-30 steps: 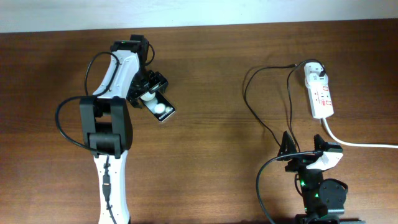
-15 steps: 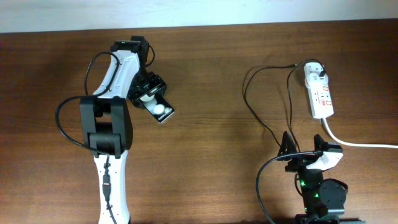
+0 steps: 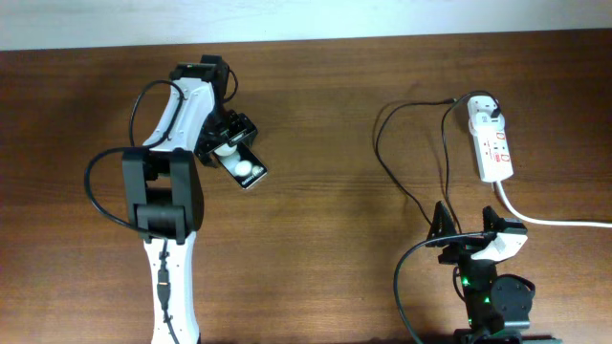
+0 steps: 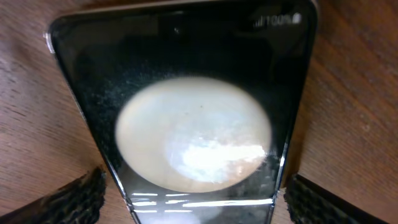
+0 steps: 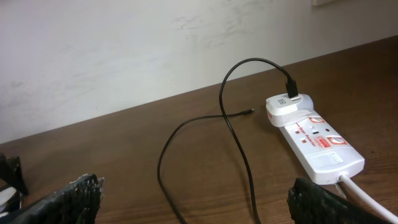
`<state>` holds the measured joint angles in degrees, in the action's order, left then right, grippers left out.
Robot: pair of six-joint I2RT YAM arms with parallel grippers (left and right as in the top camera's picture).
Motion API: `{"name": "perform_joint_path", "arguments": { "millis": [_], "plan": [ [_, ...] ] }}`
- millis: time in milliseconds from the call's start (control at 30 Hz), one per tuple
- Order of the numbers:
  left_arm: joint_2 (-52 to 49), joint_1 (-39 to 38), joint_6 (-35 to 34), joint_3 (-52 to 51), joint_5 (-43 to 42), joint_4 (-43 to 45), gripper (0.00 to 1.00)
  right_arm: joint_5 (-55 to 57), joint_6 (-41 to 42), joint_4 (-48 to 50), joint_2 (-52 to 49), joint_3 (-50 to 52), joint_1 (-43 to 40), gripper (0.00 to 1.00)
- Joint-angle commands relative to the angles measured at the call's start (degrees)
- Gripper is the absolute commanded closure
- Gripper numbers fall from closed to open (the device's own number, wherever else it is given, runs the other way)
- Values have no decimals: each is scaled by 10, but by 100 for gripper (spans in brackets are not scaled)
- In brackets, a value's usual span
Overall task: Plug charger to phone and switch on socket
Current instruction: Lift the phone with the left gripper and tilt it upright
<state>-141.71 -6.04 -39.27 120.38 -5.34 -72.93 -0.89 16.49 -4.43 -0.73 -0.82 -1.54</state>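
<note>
The phone (image 3: 251,170) is a small black glossy slab lying flat on the wooden table at the left, with a pale round reflection on it. It fills the left wrist view (image 4: 186,93). My left gripper (image 3: 232,151) is open, and its two fingers (image 4: 196,202) straddle the phone's middle with small gaps on both sides. The white socket strip (image 3: 495,153) lies at the far right with a white adapter (image 3: 486,113) plugged in. The thin black charger cable (image 3: 381,153) loops left from it, and its plug tip (image 5: 250,111) lies free on the table. My right gripper (image 3: 469,234) is open and empty, well above the table near the cable loops (image 5: 205,205).
The socket strip (image 5: 317,143) has red markings, and its thick white cord (image 3: 545,218) runs off the right edge. A pale wall (image 5: 155,50) stands behind the table's far edge. Bare wood lies between the phone and the cable.
</note>
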Motion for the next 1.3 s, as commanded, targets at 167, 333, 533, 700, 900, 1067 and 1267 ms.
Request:
{"name": "perform_joint_path", "arguments": {
  "millis": [167, 333, 533, 700, 900, 1067, 1267],
  "plan": [
    [-20, 0, 0, -69, 5, 39, 16, 7, 0, 0, 4, 5, 3, 1],
    [-19, -2, 3, -66, 5, 22, 35, 7, 0, 0, 4, 5, 3, 1],
    [-19, -2, 17, 40, 6, -69, 41, 7, 0, 0, 4, 5, 3, 1],
    [-19, -2, 19, 166, 7, -165, 42, 7, 0, 0, 4, 5, 3, 1],
    [-16, -3, 51, 272, -3, -238, 46, 7, 0, 0, 4, 5, 3, 1],
    [31, -2, 68, 275, -11, -238, 44, 7, 0, 0, 4, 5, 3, 1],
    [124, -2, 129, 275, -80, -238, 45, 7, 0, 0, 4, 5, 3, 1]
  ]
}}
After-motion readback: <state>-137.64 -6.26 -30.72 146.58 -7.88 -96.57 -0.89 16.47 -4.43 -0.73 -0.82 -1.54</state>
